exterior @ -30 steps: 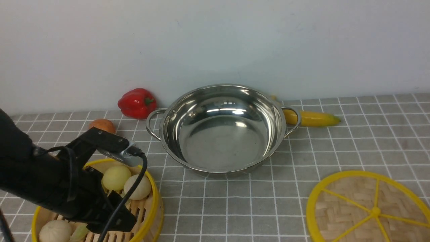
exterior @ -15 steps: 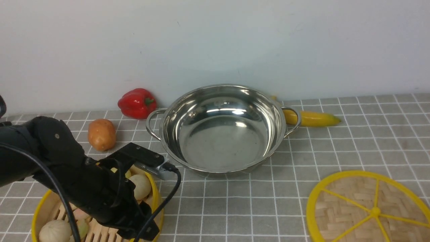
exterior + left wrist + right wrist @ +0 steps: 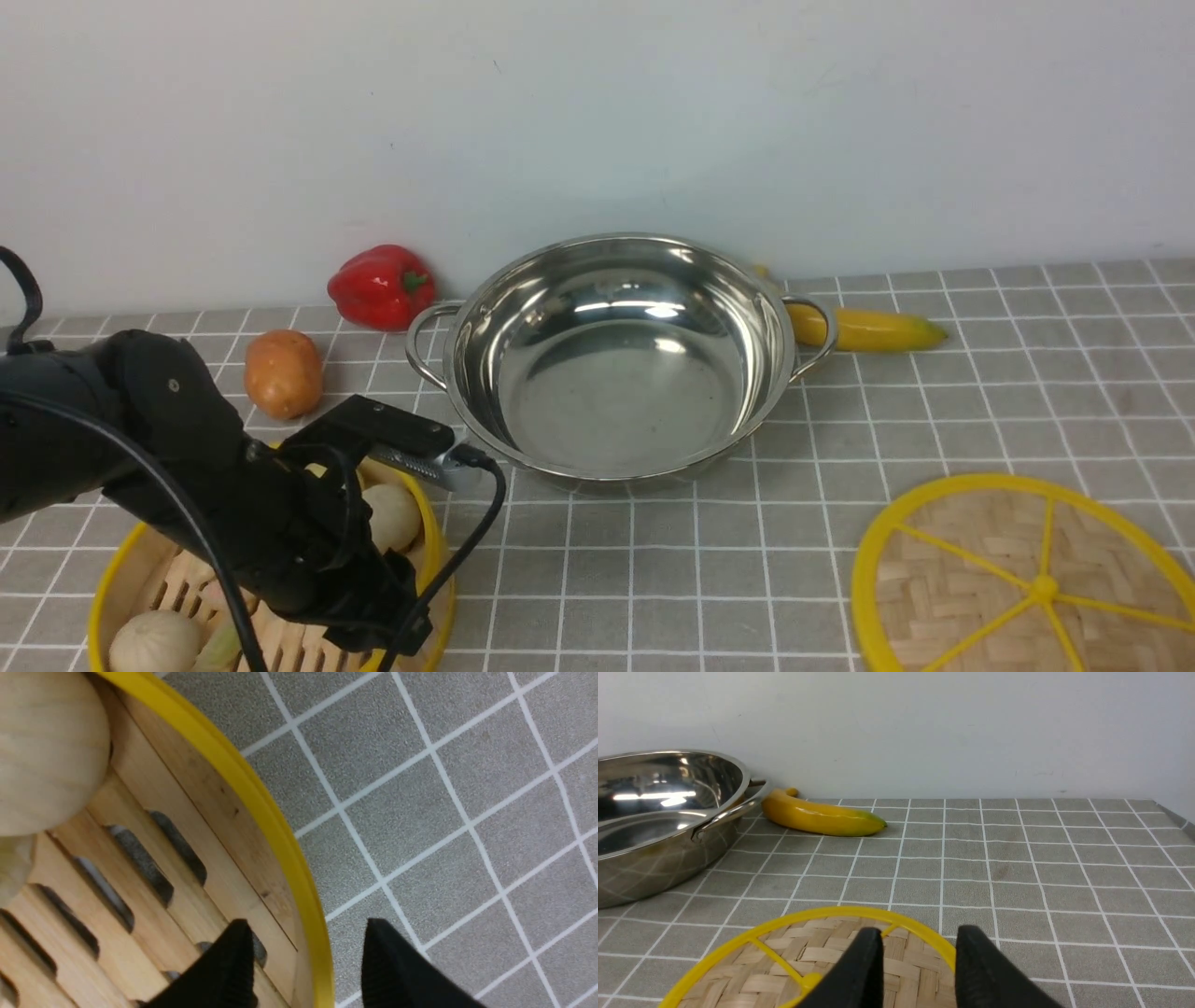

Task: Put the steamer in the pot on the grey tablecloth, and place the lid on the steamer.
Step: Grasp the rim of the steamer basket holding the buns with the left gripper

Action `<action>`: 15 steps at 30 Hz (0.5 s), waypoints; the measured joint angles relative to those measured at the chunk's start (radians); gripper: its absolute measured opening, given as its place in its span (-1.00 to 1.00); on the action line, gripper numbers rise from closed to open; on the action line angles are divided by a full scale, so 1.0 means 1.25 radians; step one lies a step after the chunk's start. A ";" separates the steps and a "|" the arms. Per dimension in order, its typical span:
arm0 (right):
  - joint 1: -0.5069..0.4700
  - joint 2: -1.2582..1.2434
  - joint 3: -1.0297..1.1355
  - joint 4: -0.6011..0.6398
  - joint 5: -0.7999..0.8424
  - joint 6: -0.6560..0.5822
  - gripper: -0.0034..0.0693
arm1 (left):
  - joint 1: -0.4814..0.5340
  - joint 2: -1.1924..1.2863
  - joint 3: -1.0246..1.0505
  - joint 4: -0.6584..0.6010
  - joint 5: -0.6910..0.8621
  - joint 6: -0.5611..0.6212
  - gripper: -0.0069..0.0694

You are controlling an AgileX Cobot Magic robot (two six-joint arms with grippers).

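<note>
The steamer (image 3: 431,551), a bamboo basket with a yellow rim, sits at the front left of the grey tablecloth (image 3: 980,392) with pale buns (image 3: 154,642) inside. My left gripper (image 3: 306,926) is open and straddles the steamer's rim (image 3: 261,807), one finger over the slatted floor and one outside, neither touching the rim. The shiny pot (image 3: 616,364) stands empty at mid-table. The woven lid (image 3: 1027,579) lies flat at the front right. My right gripper (image 3: 920,933) hovers open with the lid ahead of it, holding nothing.
A red pepper (image 3: 380,285) and a potato (image 3: 283,373) lie left of the pot near the wall. A banana (image 3: 873,329) lies behind the pot's right handle. A bun (image 3: 42,751) rests close to the steamer's inner wall.
My left arm has swung down and to the right over the steamer's right rim, uncovering the potato. Its jaws have narrowed around the rim. The right gripper has not moved.
</note>
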 joint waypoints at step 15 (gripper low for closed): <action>0.000 0.000 0.000 0.000 0.000 0.000 -0.24 | 0.000 0.059 0.000 0.006 0.045 -0.001 -0.48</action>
